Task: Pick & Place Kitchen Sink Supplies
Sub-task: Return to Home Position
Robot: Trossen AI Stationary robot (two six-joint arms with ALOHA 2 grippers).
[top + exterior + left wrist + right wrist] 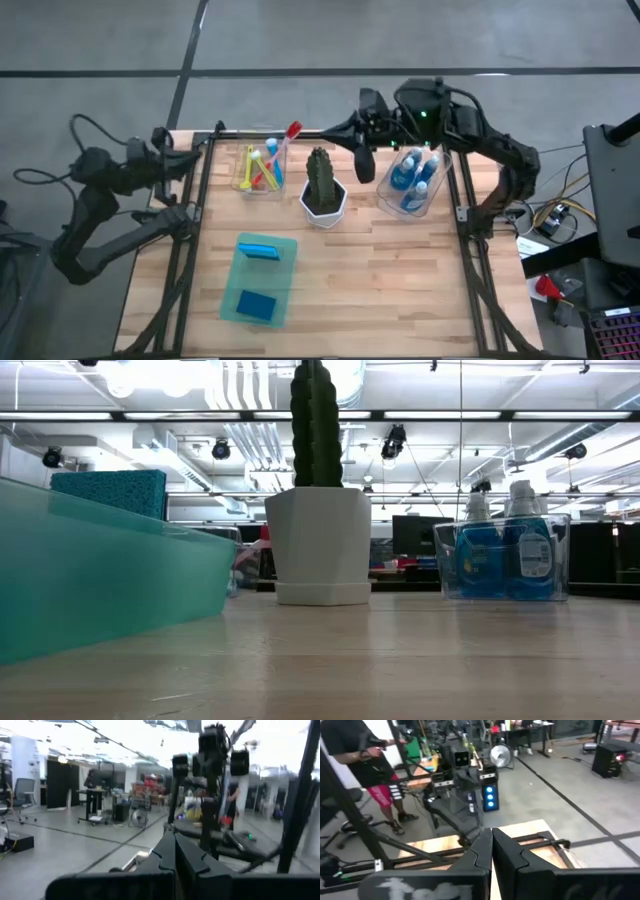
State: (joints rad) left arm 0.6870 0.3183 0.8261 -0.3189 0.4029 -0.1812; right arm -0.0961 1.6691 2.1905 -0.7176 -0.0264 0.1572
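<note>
Nearest, a translucent green tray point(272, 277) is set on the tabletop point(400, 290). A dark blue sponge point(259, 304) is laid flat at its near end. A light blue sponge point(259, 249) is placed at its far end and is seen rising above the tray's wall in the low view. Behind the tray, a cactus point(320, 178) in a white pot is stood mid-table. On the left arm's side of it, a clear bin point(262, 190) is filled with pink, yellow and blue brushes point(270, 160). On the right arm's side, a second clear bin point(385, 205) is packed with blue bottles point(405, 178). Farthest back, the left gripper point(174, 840) is held by the far left corner. The right gripper point(491, 834) is held at the far edge near the cactus. The jaws of each are pressed together on nothing.
</note>
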